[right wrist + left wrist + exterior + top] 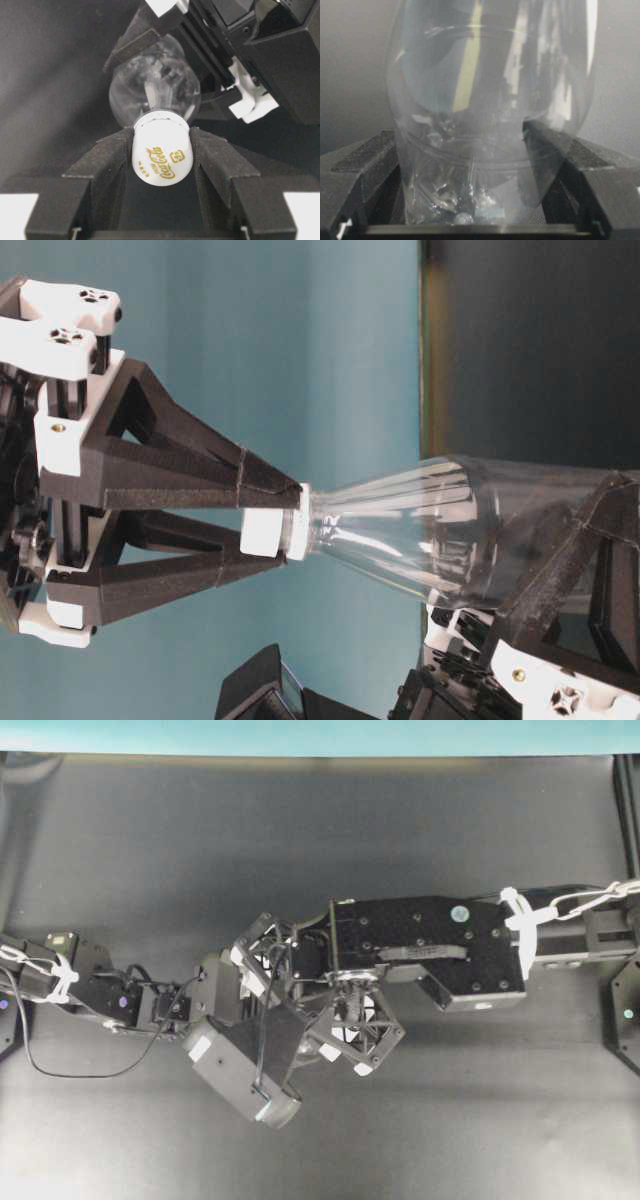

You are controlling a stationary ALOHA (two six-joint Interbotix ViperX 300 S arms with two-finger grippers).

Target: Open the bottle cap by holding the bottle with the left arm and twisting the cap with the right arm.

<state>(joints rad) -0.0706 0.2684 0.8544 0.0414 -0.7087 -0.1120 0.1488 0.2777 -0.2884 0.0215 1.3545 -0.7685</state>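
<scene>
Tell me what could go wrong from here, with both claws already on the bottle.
1. The right claw pinches the bottle cap only at its fingertips; a twist may slip rather than turn it.
2. The left claw squeezes the thin clear bottle at its body; it could spin with the cap, or dent.
3. The bottle looks stood on the table, so if it slips out of the claws it may tip over.

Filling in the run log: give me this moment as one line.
left gripper: shut on bottle body | right gripper: shut on cap | bottle: upright, standing on table | cap: on
</scene>
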